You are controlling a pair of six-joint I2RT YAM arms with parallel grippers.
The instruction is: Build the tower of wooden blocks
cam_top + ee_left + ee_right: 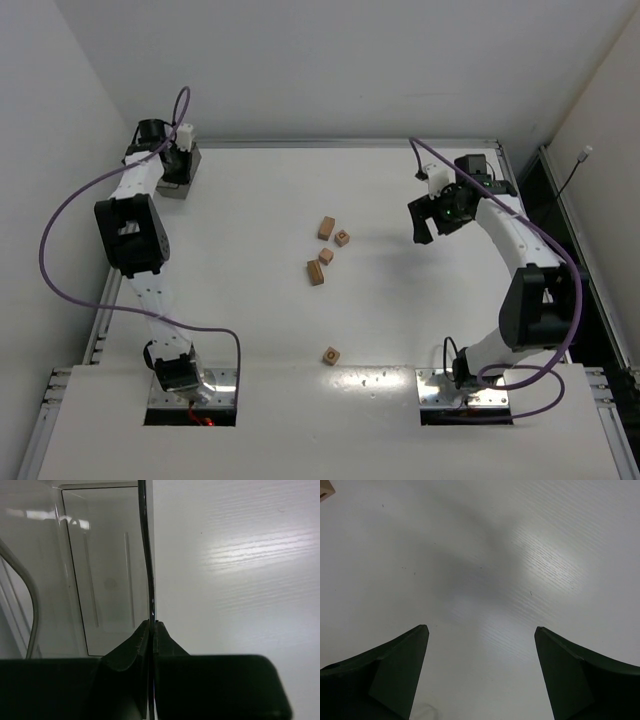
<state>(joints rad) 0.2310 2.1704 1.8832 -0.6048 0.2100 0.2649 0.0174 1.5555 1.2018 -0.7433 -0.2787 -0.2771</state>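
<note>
- Four small light-brown wooden blocks [326, 256] lie near the centre of the white desk [240, 310] in the top view. They are close together, each flat on the desk, and one shows a dark ring mark on top.
- A fifth wooden block [331, 355] lies alone lower in the frame, well apart from the group.
- The left gripper [151, 626] is at the upper left of the top view, clamped on the thin wire handle of the translucent dark-grey plastic bin [105, 580].
- The right gripper [480, 630] hangs to the right of the group, its fingers wide apart over bare desk.
</note>
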